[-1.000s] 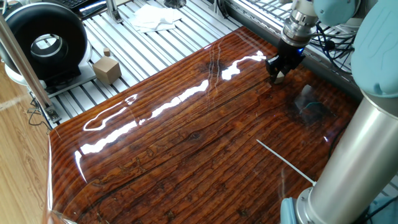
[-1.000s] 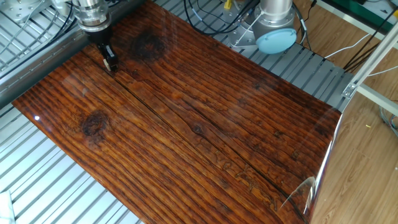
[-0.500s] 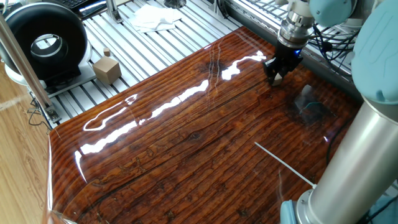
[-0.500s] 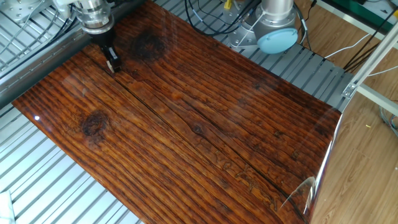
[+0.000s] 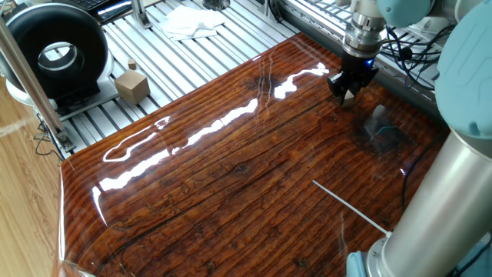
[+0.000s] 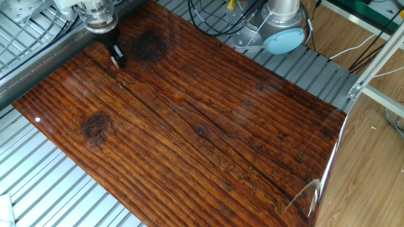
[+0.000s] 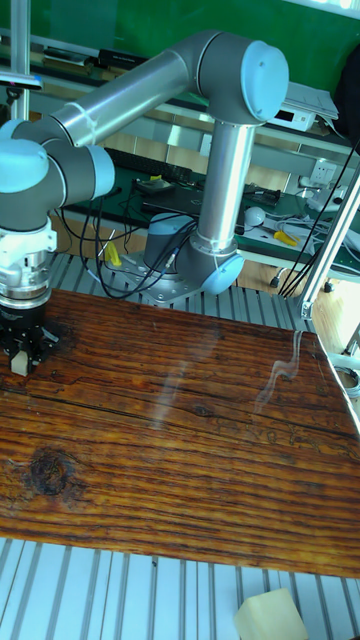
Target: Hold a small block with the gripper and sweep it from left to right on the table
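The big brown table [image 5: 231,177] fills most of each fixed view, shiny and striped, and nothing on it has moved. The grey robot arm with blue caps [image 7: 150,75] reaches over to the far edge of the table, at the upper right of one fixed view, the upper left of the other fixed view, and the left side of the tall fixed view. The gripper [image 5: 350,92] has shifted only a little in the last second: in the other fixed view it has slid a bit to the right along that edge, and in one fixed view it went slightly left and back again. Its jaws are pinching the small block [image 6: 117,62], which shows as a pale tan bit at the tips [image 7: 18,365] and seems to touch the table or sit just above it; I cannot tell which. I think the sweep has only just begun, because the block is still near one corner and most of the table lies ahead. At the upper left of one fixed view, a bigger tan cube with a knob [image 5: 132,85] sits on the silver slats and has not moved.
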You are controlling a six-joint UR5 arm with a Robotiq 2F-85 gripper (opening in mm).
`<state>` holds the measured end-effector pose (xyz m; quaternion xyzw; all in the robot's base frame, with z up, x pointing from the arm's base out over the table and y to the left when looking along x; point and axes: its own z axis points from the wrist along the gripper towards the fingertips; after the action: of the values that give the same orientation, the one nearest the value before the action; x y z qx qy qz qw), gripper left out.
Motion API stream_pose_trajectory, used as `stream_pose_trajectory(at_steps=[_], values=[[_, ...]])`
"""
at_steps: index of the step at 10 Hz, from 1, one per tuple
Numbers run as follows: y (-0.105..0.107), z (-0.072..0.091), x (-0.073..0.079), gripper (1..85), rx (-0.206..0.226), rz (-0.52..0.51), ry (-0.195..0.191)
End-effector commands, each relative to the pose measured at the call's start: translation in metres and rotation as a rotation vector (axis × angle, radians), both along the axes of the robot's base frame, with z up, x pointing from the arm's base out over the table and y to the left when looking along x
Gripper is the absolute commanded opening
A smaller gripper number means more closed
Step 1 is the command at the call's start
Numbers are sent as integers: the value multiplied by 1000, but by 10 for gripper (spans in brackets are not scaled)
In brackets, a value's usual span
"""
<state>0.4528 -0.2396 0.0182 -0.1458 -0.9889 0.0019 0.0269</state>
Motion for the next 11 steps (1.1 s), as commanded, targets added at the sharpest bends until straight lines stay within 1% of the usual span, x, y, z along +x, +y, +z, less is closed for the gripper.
stream_pose_trajectory(at_steps=[1,3,5,7,11], values=[[2,3,7,10,-2,35,-19],[0,0,14,10,7,54,-30],[-4,-8,16,10,10,66,-36],[-4,-12,14,10,10,77,-34],[0,-13,12,10,25,90,-32]])
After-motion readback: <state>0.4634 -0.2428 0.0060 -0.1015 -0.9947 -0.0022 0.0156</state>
